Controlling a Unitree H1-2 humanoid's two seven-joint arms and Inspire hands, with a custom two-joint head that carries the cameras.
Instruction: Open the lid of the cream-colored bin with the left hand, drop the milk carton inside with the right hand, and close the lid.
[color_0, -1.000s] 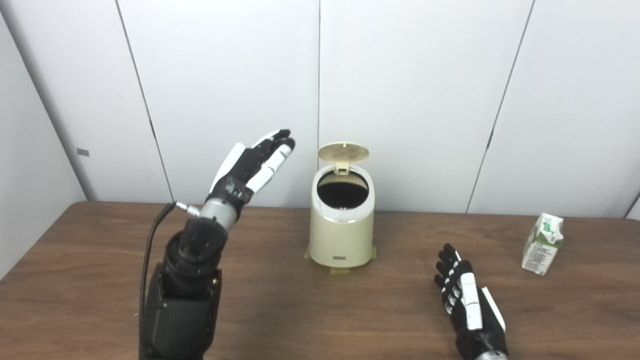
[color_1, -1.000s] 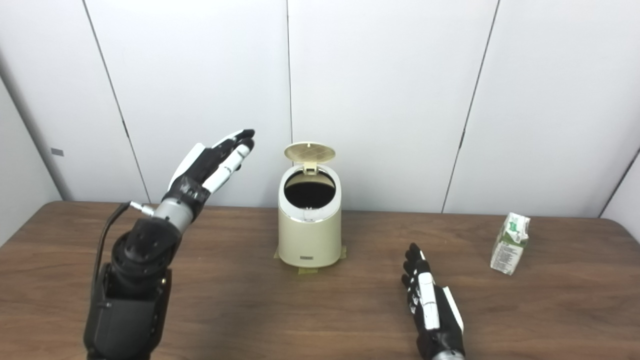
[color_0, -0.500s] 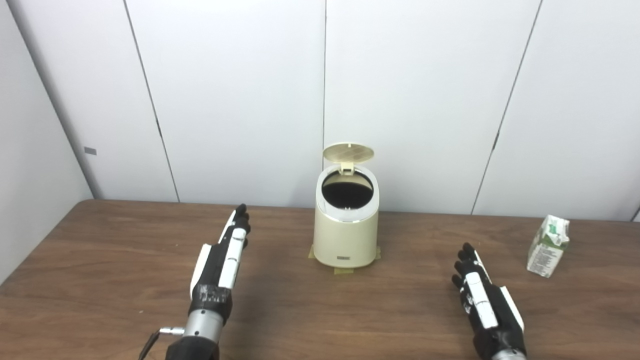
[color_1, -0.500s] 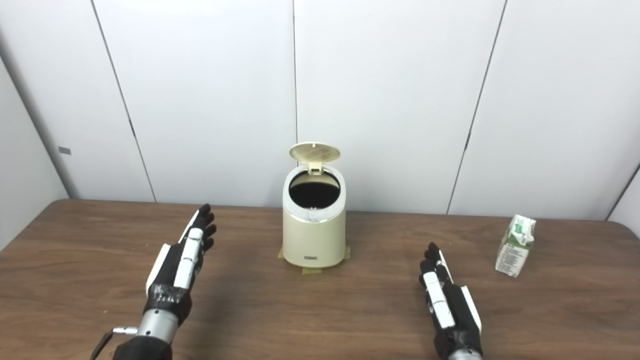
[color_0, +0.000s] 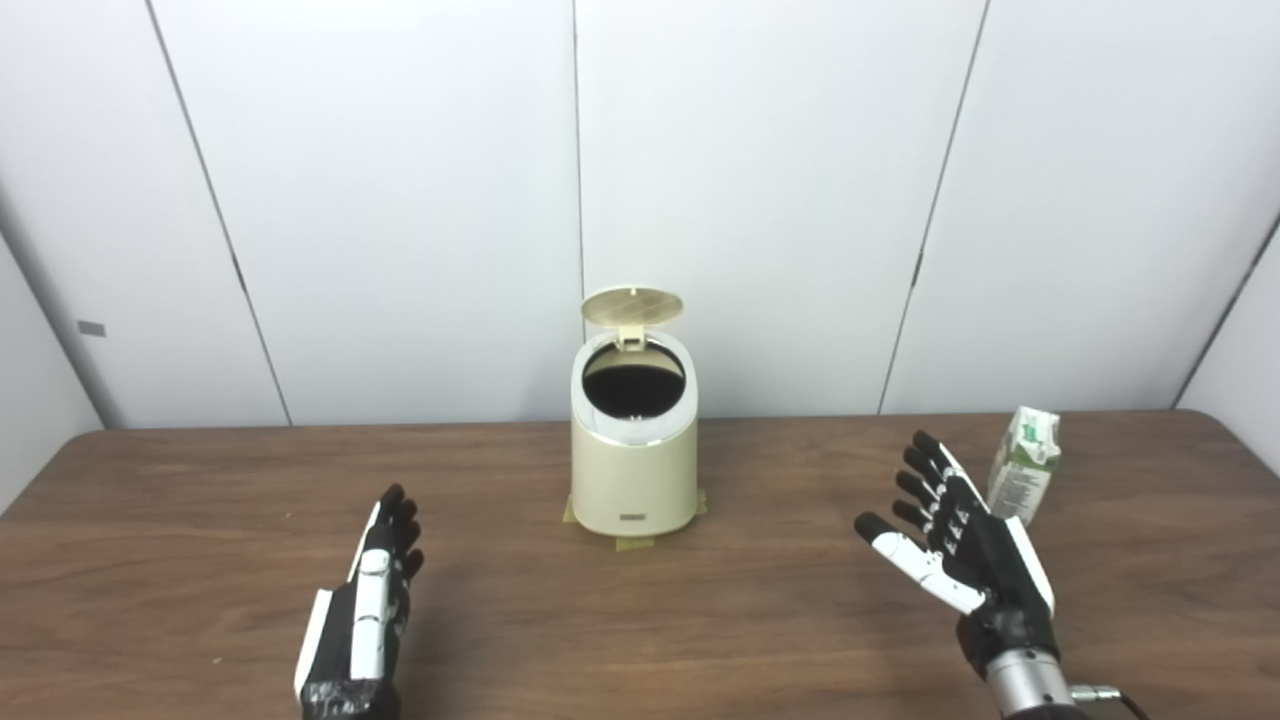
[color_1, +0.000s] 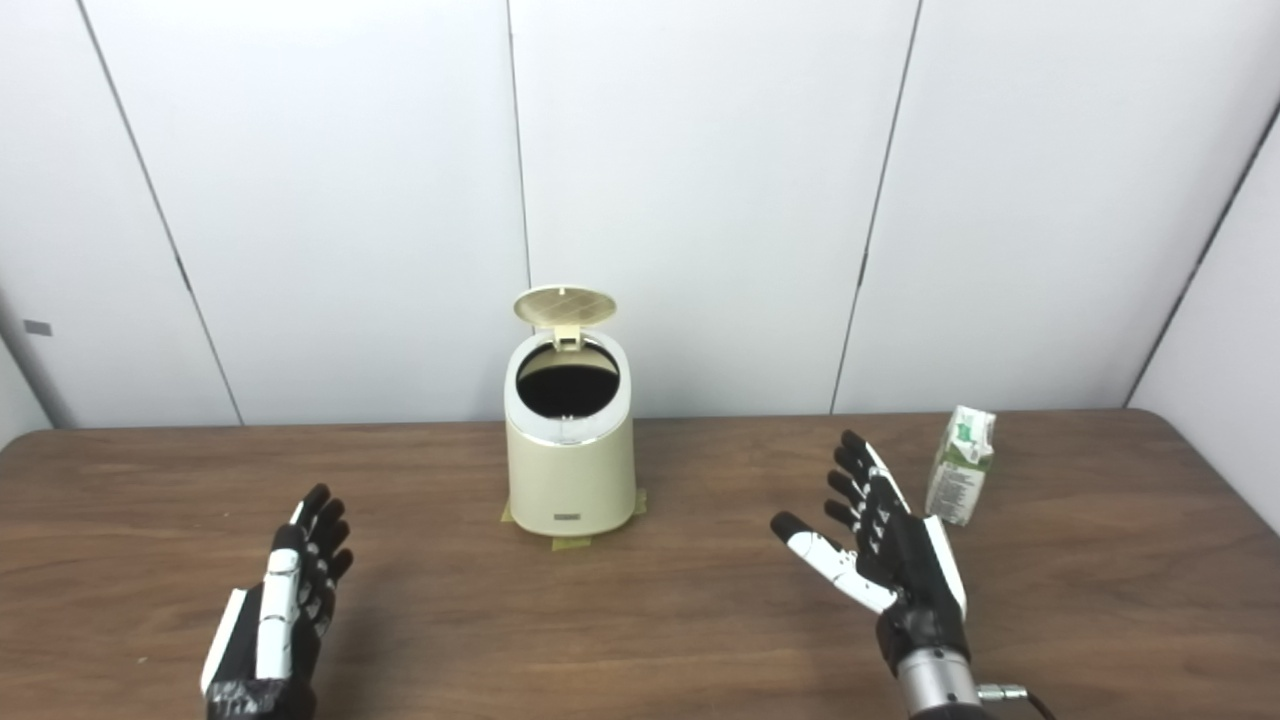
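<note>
Left eye view: bin (color_0: 634, 470) lid (color_0: 632, 305) up. Right robot hand (color_0: 960, 545) spread, empty, beside upright milk carton (color_0: 1022, 465) on counter (color_0: 700, 620). Wrap carton mid-body, avoid tipping. Left robot hand (color_0: 365, 610) flat, empty.

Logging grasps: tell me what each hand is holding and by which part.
Nothing is held. The left hand and right hand are both open and empty; the milk carton stands untouched beside the right hand.

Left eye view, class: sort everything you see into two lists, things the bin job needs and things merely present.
Needed: cream bin, its raised lid, milk carton, open left hand, open right hand.

Merely present: wooden table, tape under the bin, white wall panels.
</note>
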